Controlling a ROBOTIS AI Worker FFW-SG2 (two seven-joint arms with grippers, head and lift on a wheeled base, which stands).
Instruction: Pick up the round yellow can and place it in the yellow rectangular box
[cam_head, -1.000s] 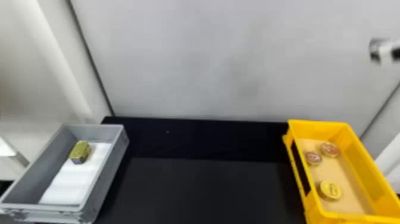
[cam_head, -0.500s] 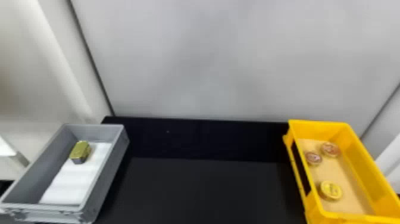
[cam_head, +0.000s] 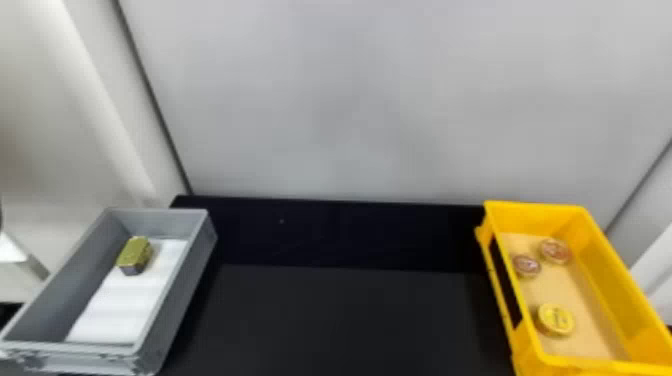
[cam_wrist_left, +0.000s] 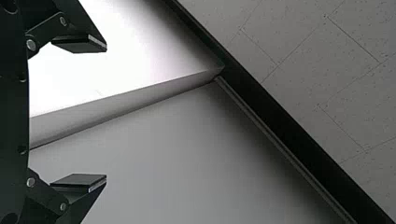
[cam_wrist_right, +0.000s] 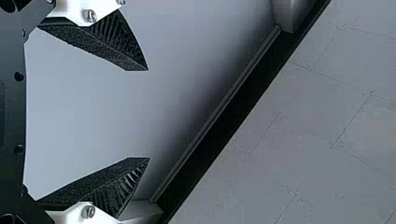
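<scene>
The round yellow can (cam_head: 556, 320) lies in the near part of the yellow rectangular box (cam_head: 622, 272), at the right of the head view. Its lid faces up, close to the box's left wall. In the left wrist view my left gripper (cam_wrist_left: 106, 113) stands open, with wall and a pale ledge behind its parted fingers. My right gripper (cam_wrist_right: 148, 114) is open too in the right wrist view, nothing held, facing the wall and ceiling. Both grippers are away from the can and the box.
Two round reddish cans (cam_head: 526, 266) sit farther back in the yellow box. At the left, a grey box (cam_head: 185, 295) holds a gold-topped block (cam_head: 134, 255) on white padding (cam_head: 117, 305). Between the boxes stretches the black table (cam_head: 345, 320), with a grey wall behind.
A black-and-white piece at the head view's upper right edge has gone out of view. The can and both boxes have stayed put.
</scene>
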